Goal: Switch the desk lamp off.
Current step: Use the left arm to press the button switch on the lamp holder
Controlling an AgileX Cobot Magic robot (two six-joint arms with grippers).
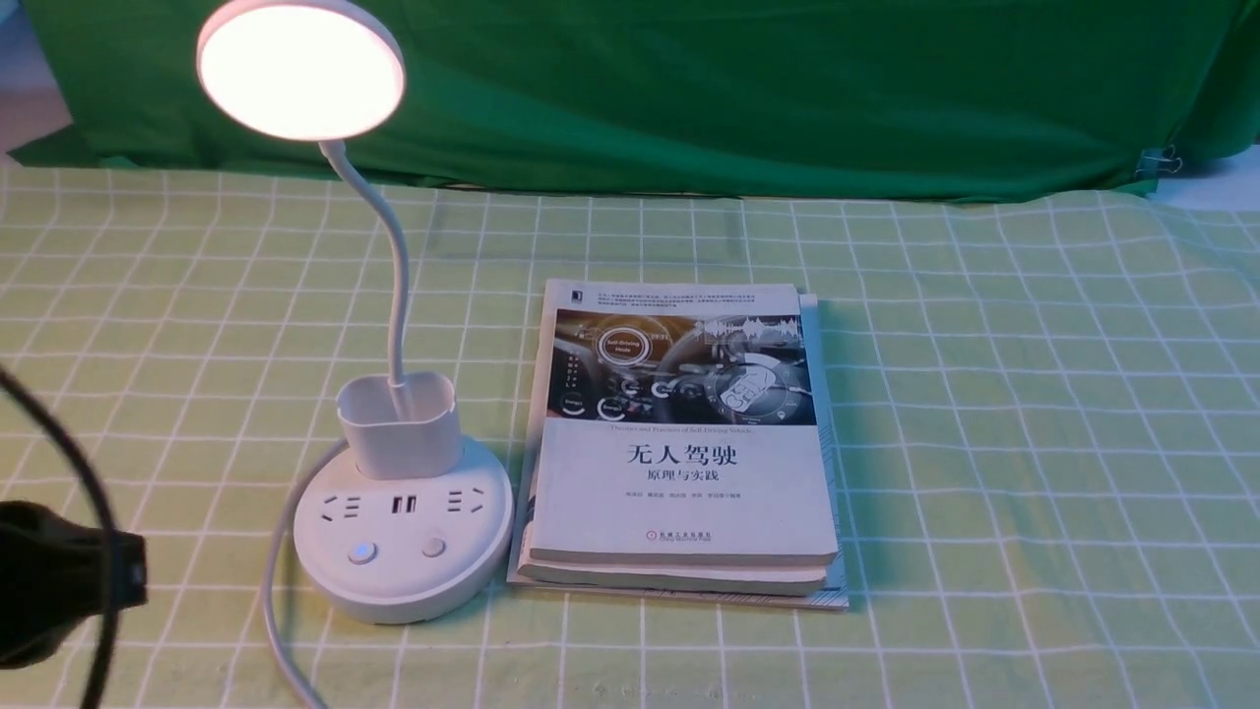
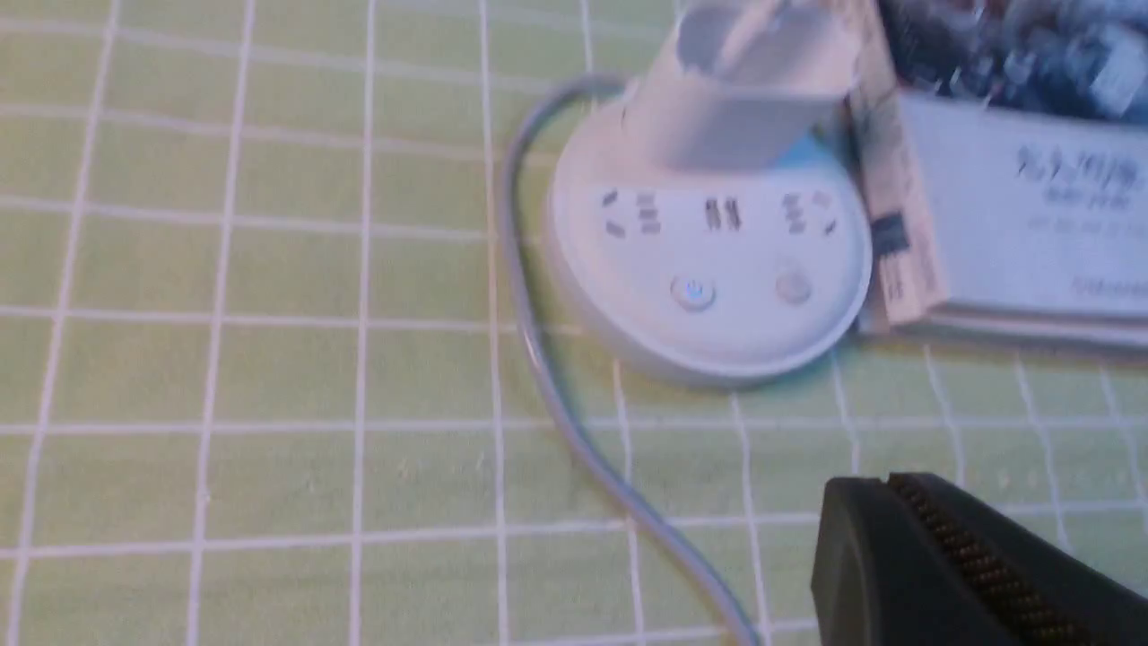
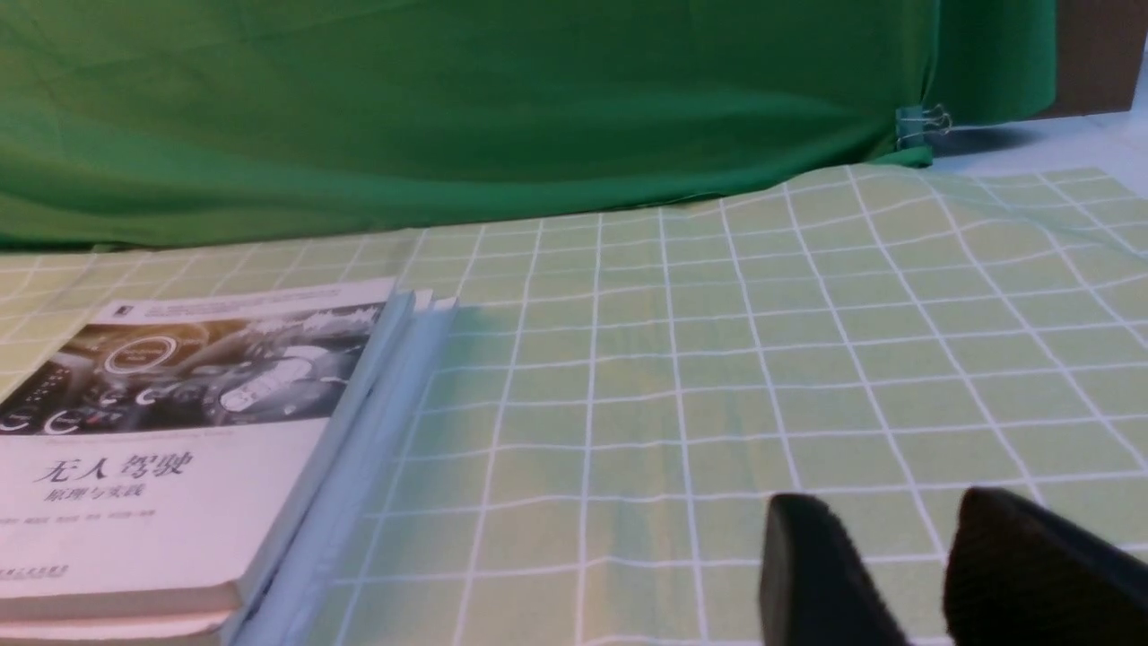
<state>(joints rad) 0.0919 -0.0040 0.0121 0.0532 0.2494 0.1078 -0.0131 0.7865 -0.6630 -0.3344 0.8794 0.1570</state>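
Left tool, fingers together and nearer than my right, sits just left of the glowing desk lamp, which stands left of the books, so I'd judge rightward toward its buttons comes next

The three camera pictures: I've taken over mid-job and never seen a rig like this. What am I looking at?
It's a two-armed robot. The front picture looks forward from between its arms; each other picture comes from a camera on one wrist.

On the checked cloth stands a desk lamp, lit, with two buttons on its base. Right of it lies a stack of books.

The left end effector looks shut; the right end effector is open. I see nothing held in either.
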